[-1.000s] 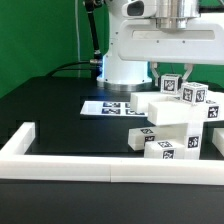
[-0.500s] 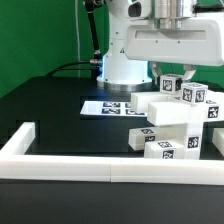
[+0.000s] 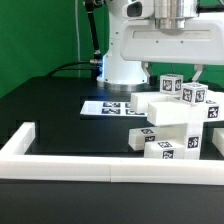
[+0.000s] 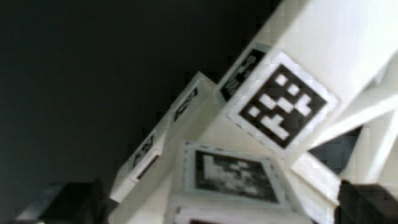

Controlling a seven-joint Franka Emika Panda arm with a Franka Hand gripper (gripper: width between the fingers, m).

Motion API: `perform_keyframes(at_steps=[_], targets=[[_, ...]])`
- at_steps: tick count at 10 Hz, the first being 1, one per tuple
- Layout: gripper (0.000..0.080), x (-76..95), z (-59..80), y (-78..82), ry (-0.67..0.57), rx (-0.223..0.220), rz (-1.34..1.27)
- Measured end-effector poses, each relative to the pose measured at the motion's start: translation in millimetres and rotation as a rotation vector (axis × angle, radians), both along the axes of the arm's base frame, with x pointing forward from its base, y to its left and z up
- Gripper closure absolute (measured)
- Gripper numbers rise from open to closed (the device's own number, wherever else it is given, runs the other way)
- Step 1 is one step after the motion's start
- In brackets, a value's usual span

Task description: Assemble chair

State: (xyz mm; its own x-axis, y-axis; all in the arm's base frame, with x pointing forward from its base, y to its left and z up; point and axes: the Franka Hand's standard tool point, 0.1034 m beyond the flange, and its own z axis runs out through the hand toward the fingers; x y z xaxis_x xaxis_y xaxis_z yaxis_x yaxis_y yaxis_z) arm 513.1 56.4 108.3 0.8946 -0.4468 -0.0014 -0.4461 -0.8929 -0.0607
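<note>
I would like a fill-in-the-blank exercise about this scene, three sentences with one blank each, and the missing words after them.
1. The chair pieces are stacked on a table whose top is ____ in colour.
2. The small square tags on the chair pieces are printed in black and ____.
3. In the exterior view, the marker board lies flat on the table to the ____ of the chair pieces.

Missing words: black; white; left

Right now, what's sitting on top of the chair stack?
Two small tagged blocks top the chair stack, with the end effector just above them. Contact between them is hidden.
</note>
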Motion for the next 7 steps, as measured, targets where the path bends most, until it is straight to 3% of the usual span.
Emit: perform_keyframes(at_steps=[7], targets=[[0.0150, -0.2, -0.2, 0.9, -0.027, -0.021, 0.531]])
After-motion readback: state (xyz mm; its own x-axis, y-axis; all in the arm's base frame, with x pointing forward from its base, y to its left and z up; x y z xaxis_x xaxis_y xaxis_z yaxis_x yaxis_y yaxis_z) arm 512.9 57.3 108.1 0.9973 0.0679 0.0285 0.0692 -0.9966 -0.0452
